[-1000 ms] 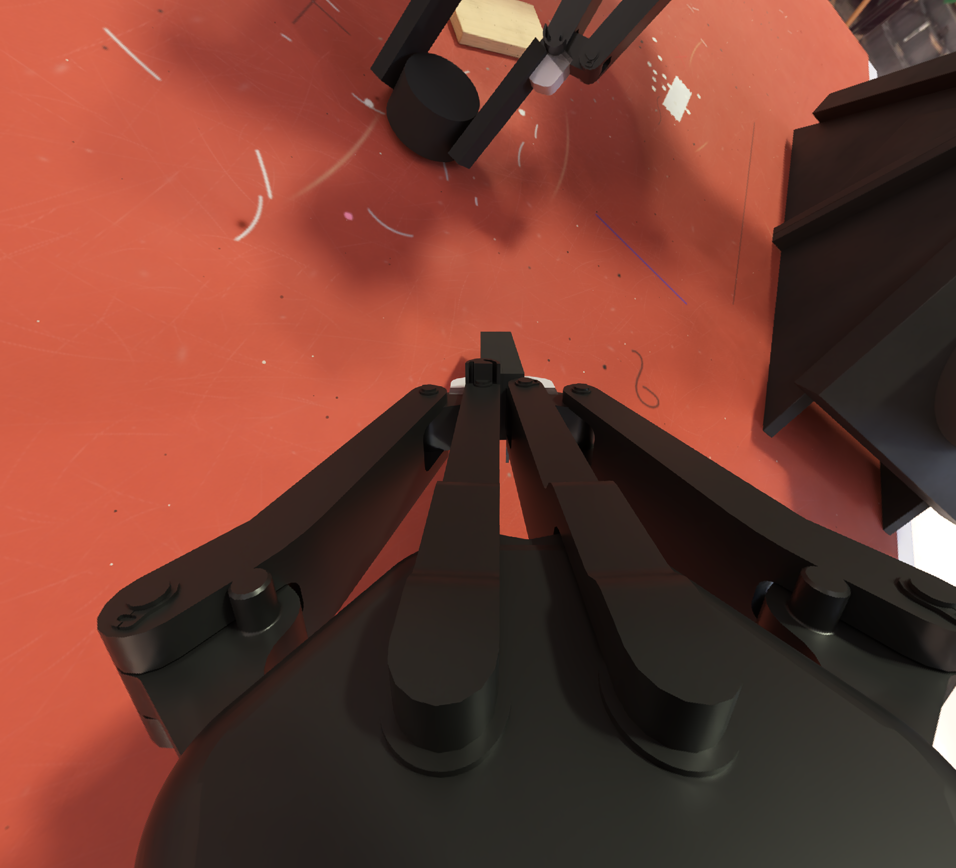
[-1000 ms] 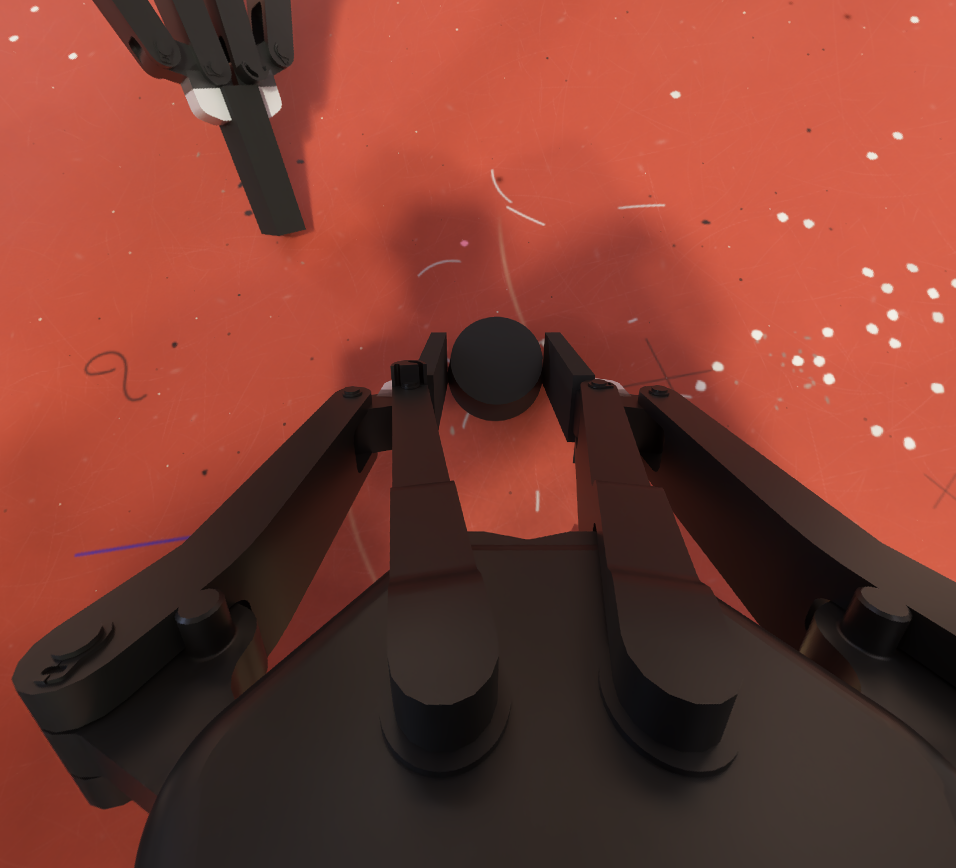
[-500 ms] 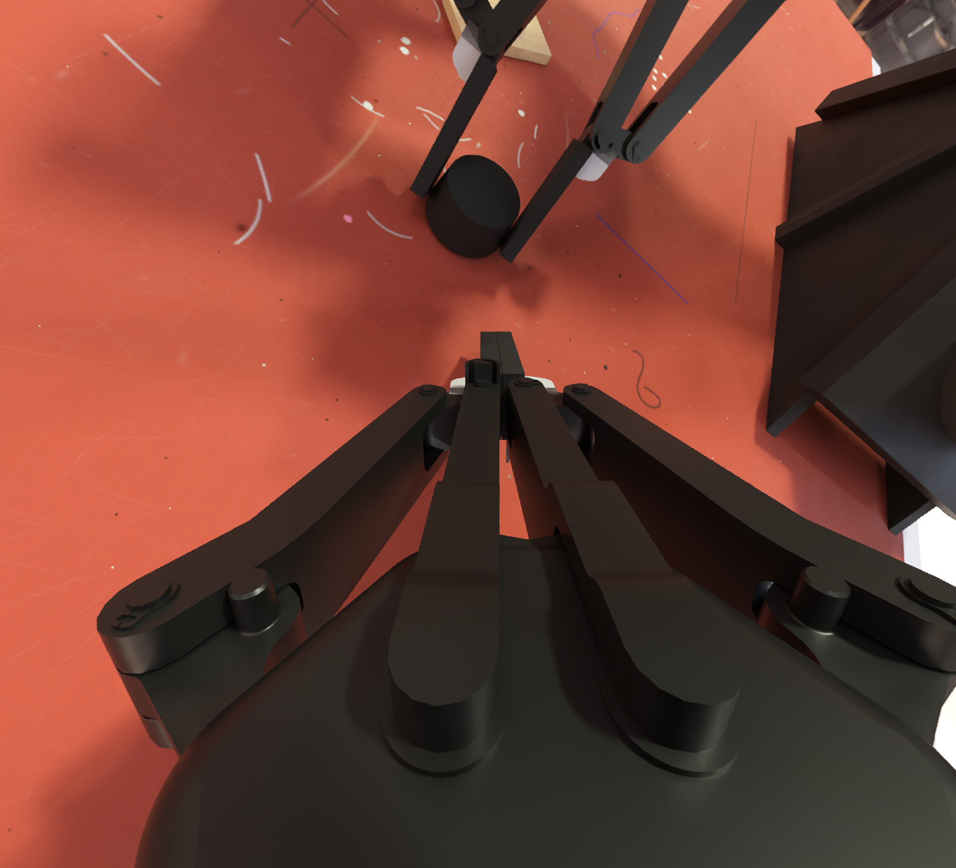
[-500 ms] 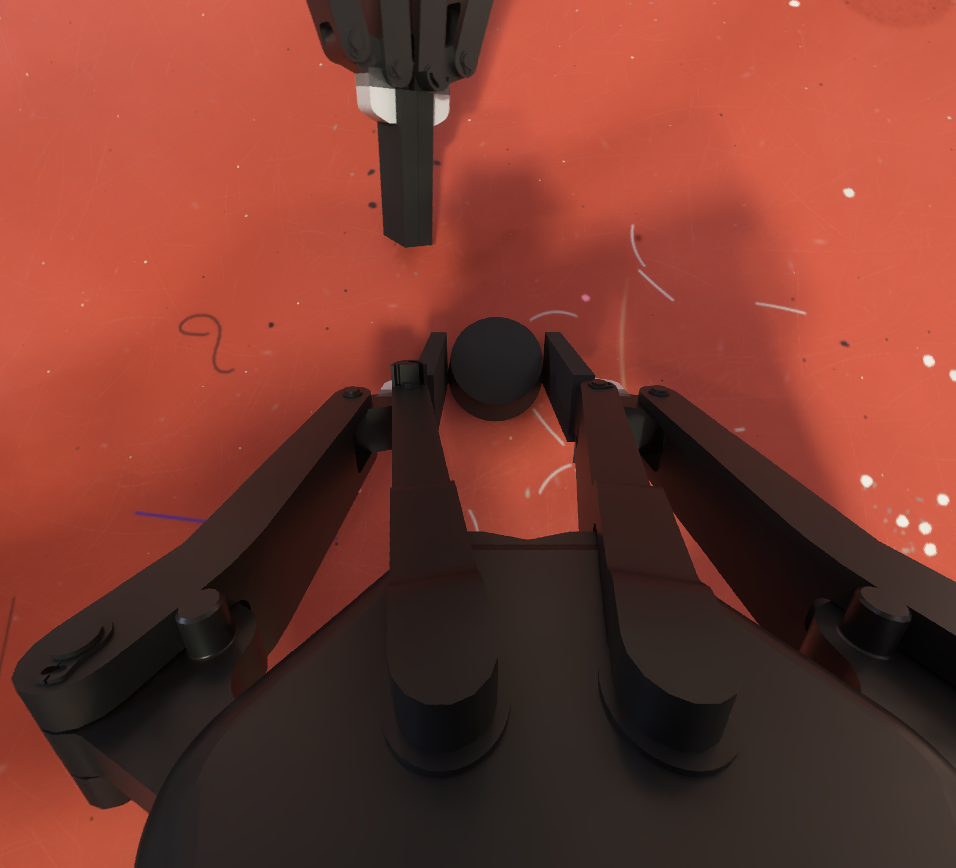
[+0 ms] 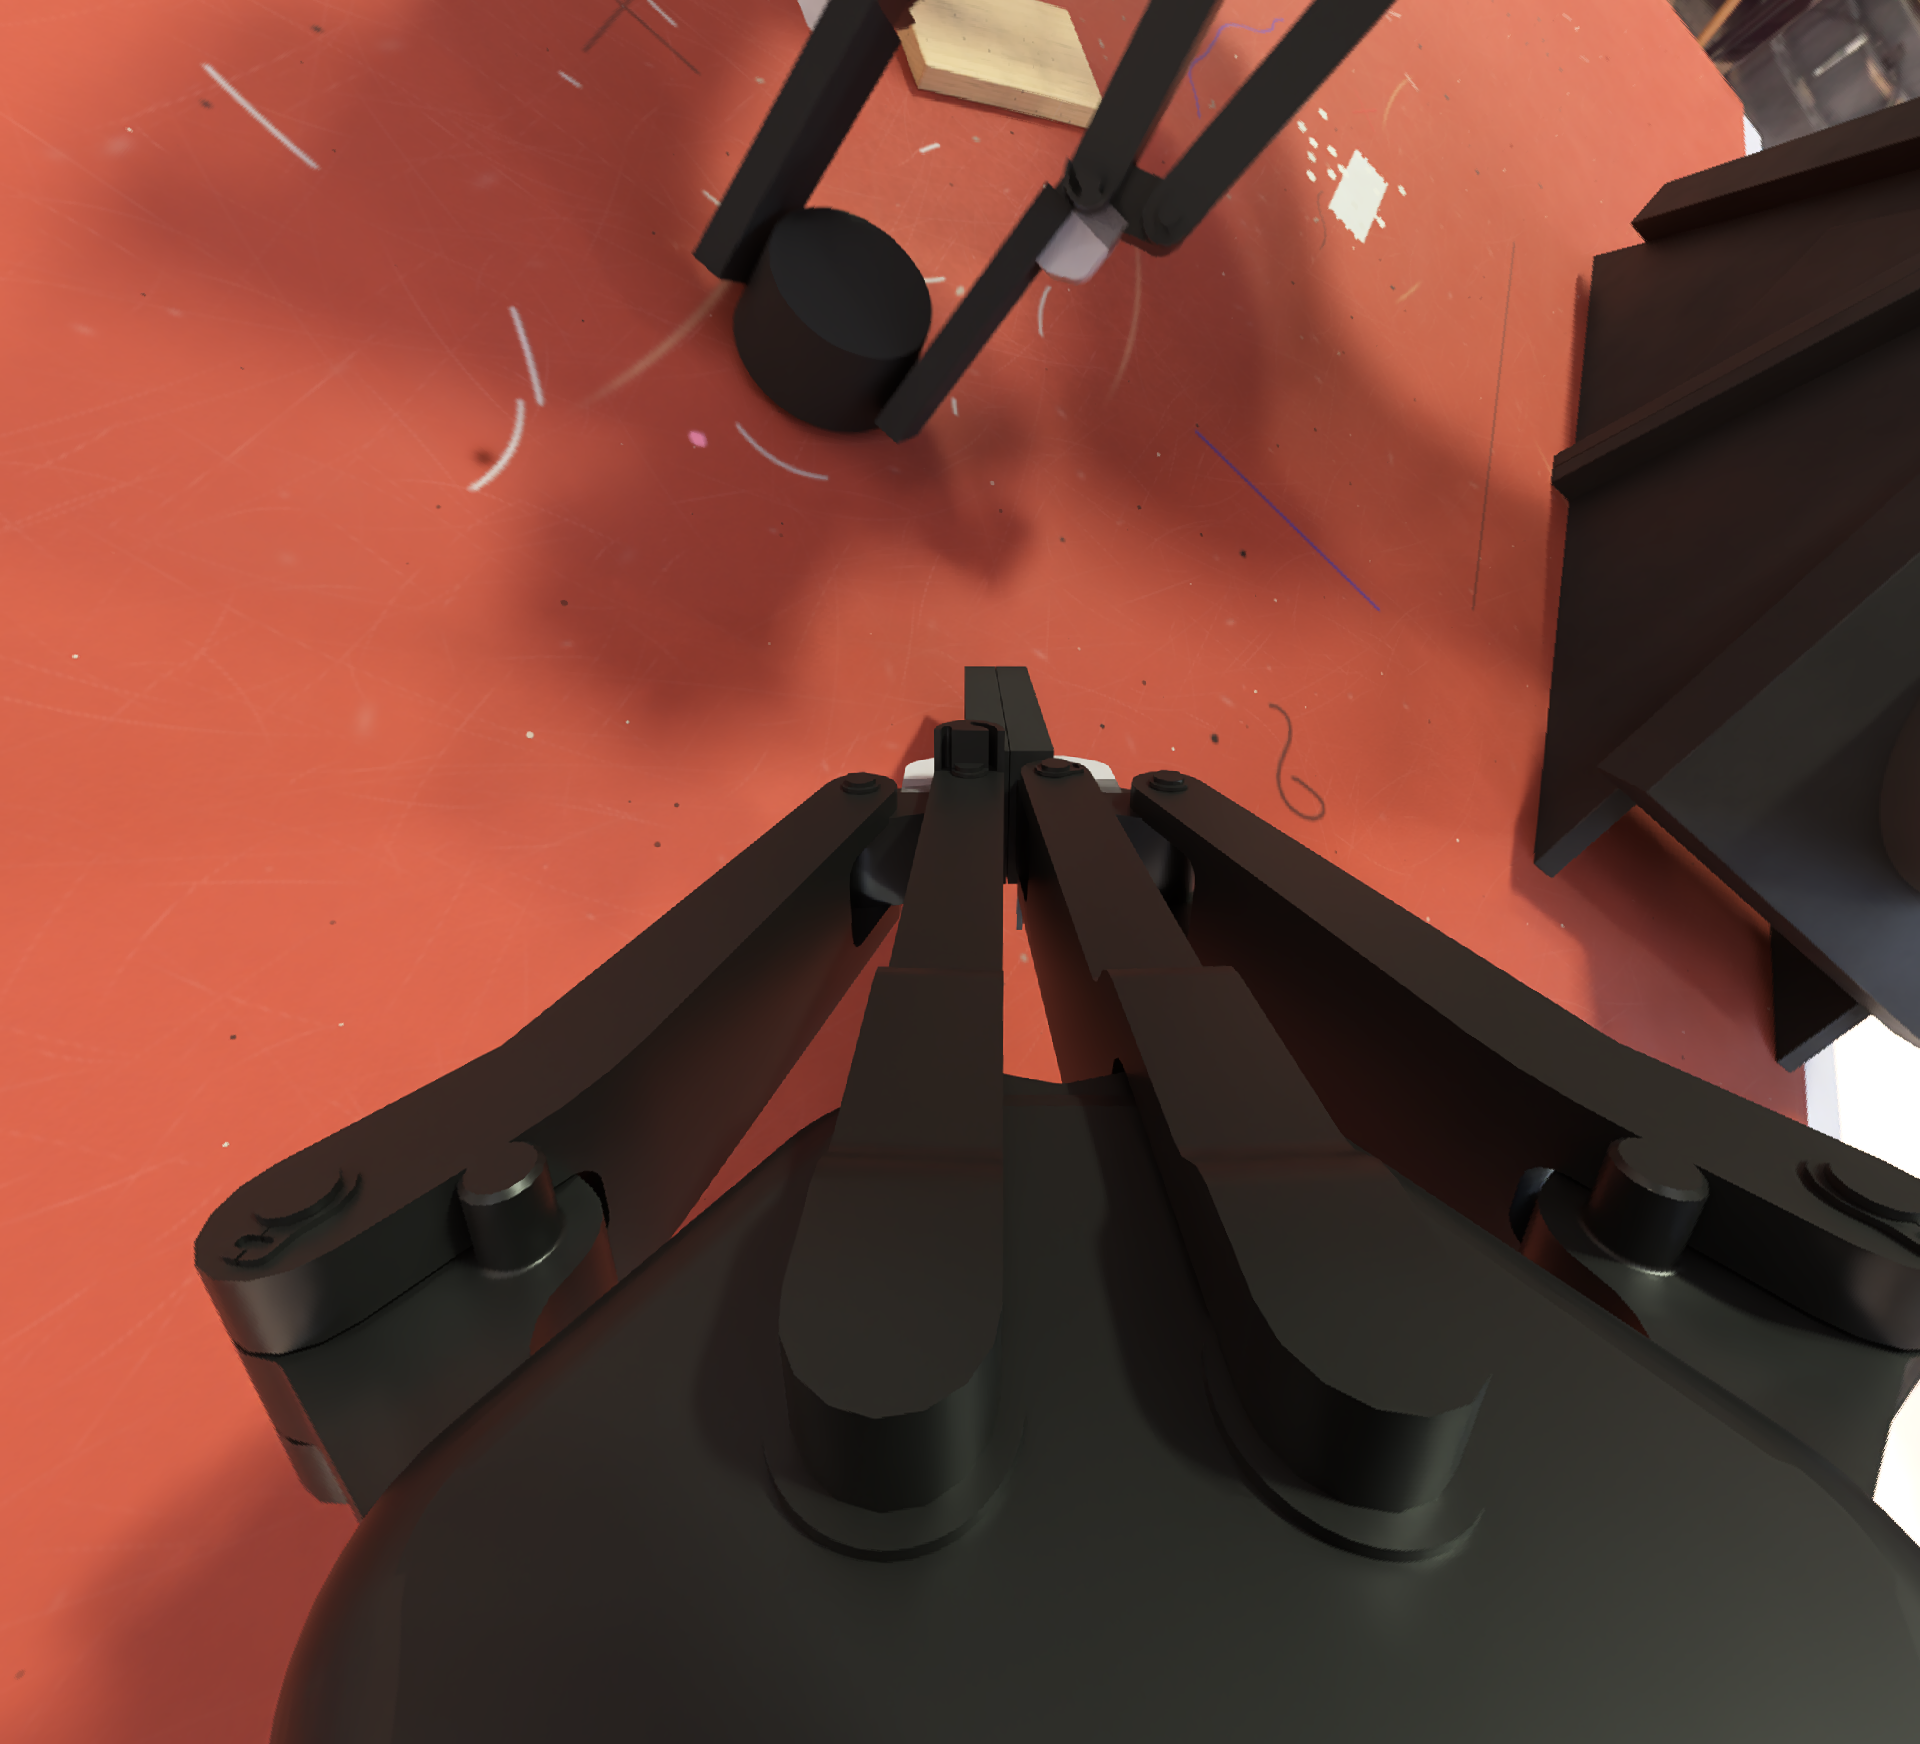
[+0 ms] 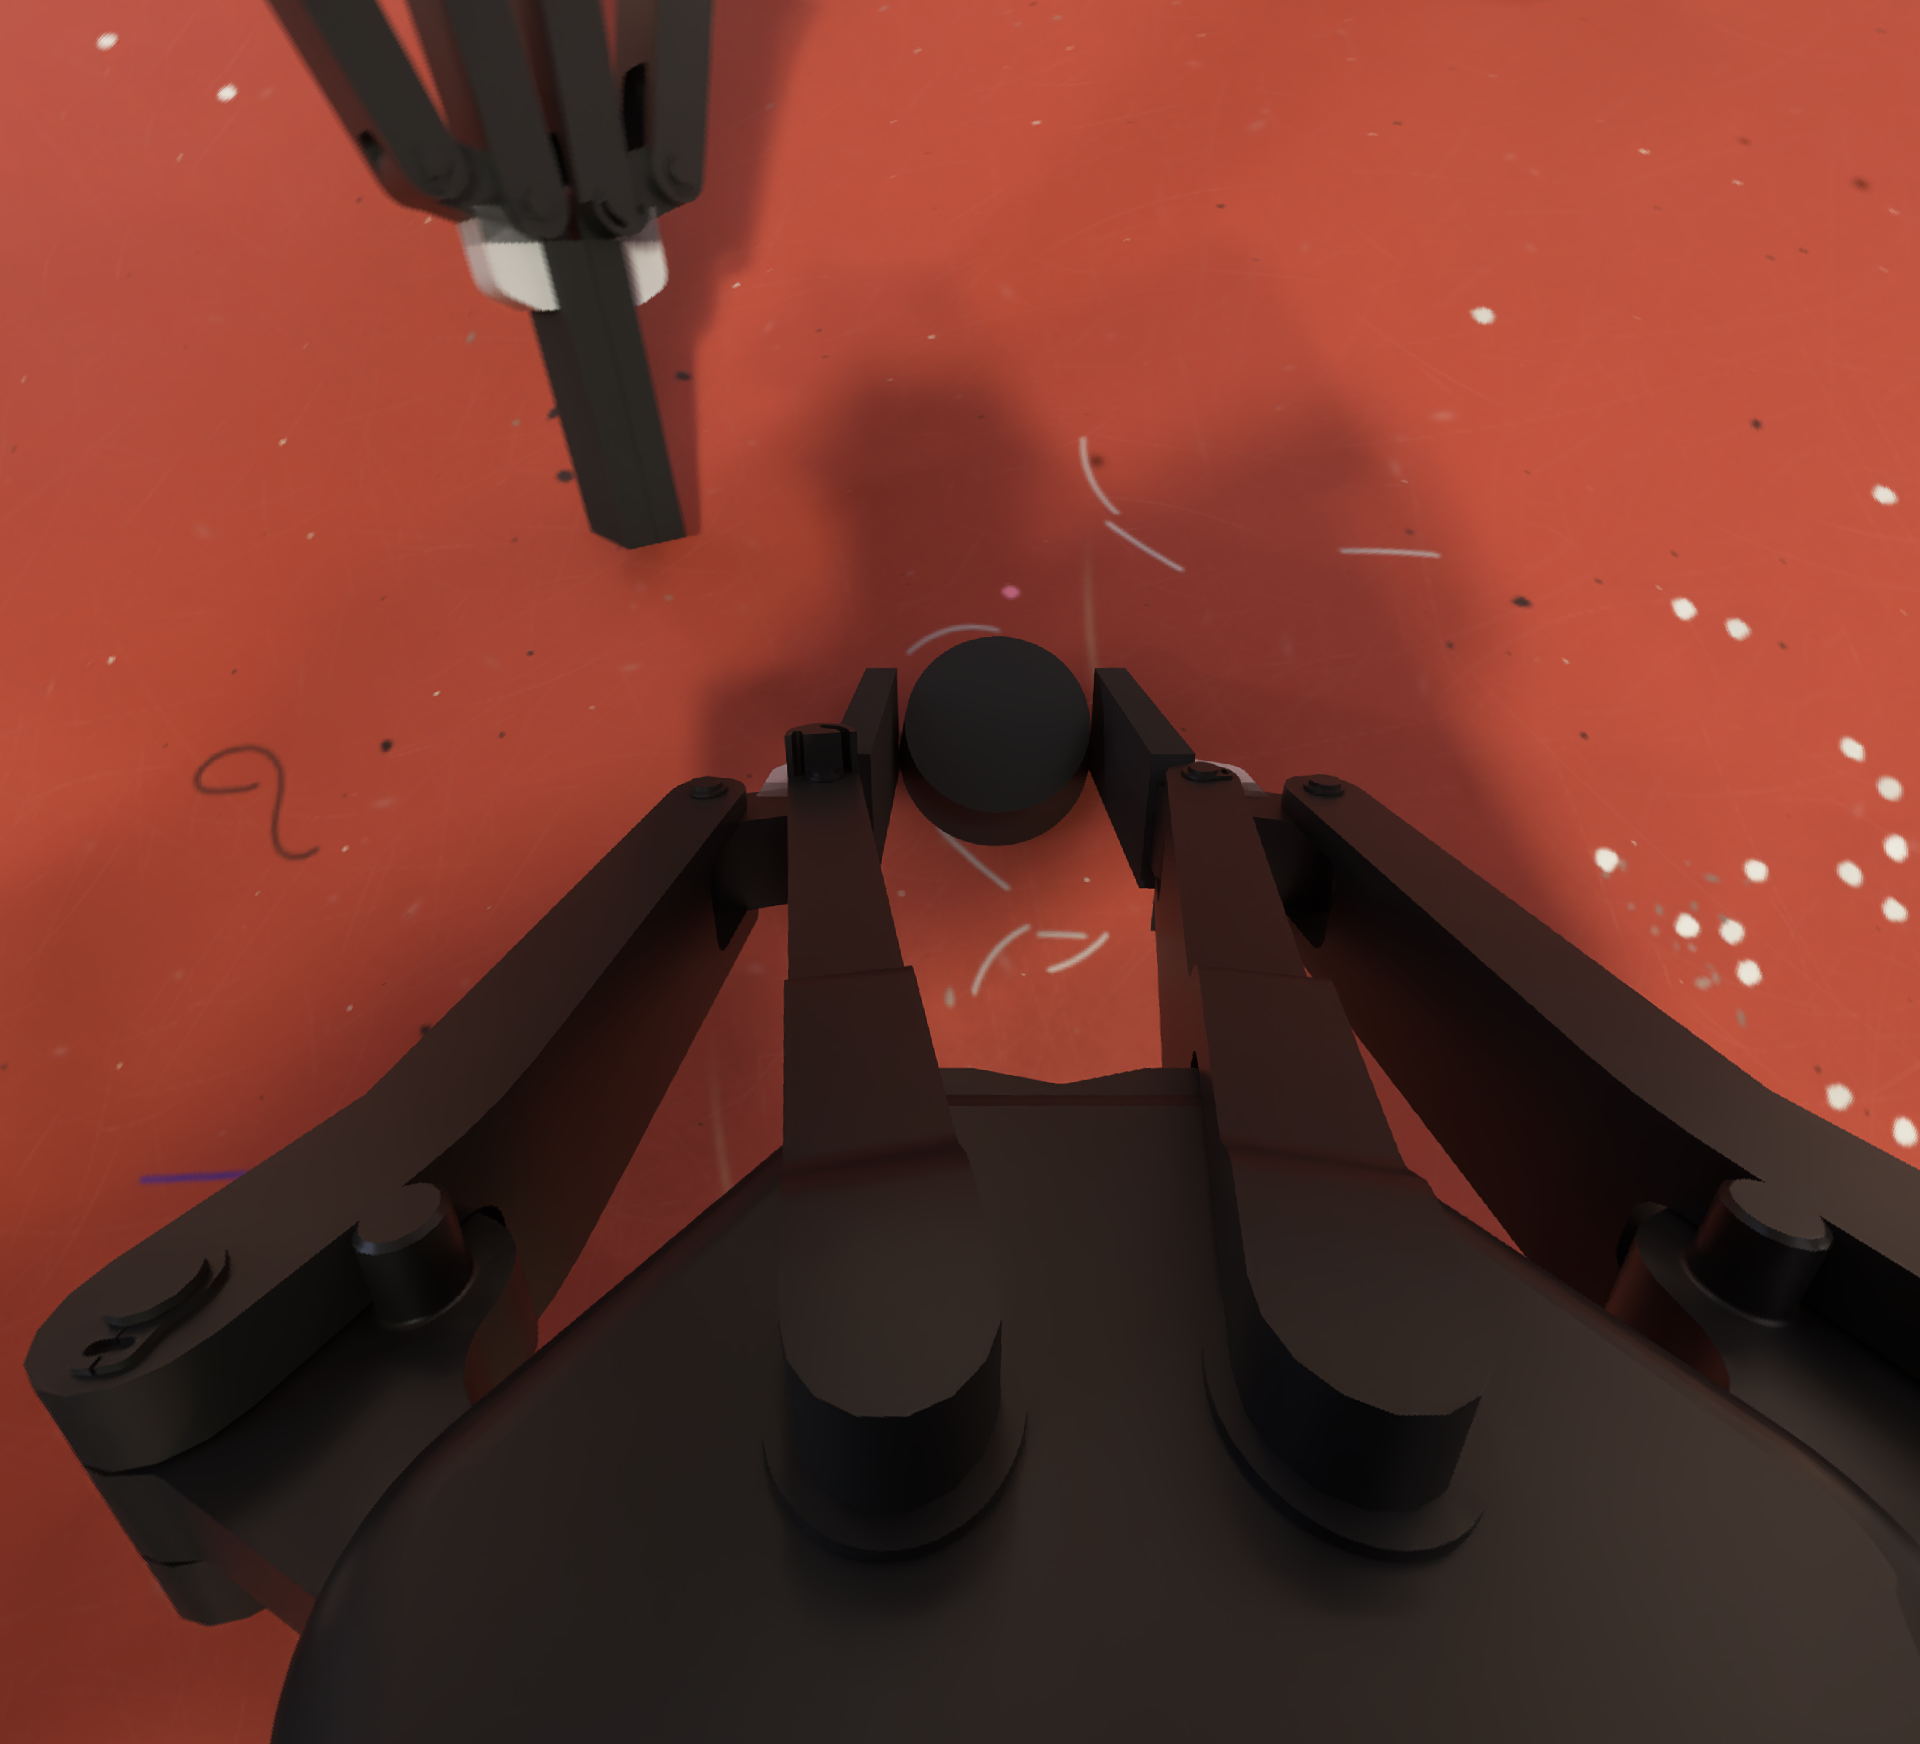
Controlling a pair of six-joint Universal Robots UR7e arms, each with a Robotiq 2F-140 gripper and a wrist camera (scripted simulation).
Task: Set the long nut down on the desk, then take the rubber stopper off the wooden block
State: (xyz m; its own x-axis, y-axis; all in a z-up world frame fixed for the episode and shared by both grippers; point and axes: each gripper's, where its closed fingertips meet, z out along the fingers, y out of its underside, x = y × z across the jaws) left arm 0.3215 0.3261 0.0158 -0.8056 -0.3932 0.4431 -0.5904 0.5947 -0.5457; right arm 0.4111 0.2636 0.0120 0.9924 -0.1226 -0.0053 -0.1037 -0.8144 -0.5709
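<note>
My right gripper [image 6: 995, 738] is clamped on the black rubber stopper [image 6: 995, 730], one finger on each side. It is clear of the wooden block [image 5: 1000, 47], which lies bare toward the far edge of the red desk [image 5: 312, 655]. My left gripper [image 5: 1000, 707] hangs nearby, fingers pressed together on nothing.

Best course, I judge: lower straight, stopper flat-faced to the desk, away from the block, release only on contact.

Cannot tell whether the stopper touches the desk. Long nut not visible. A dark structure [image 5: 1745, 551] at the right edge is cut off.
</note>
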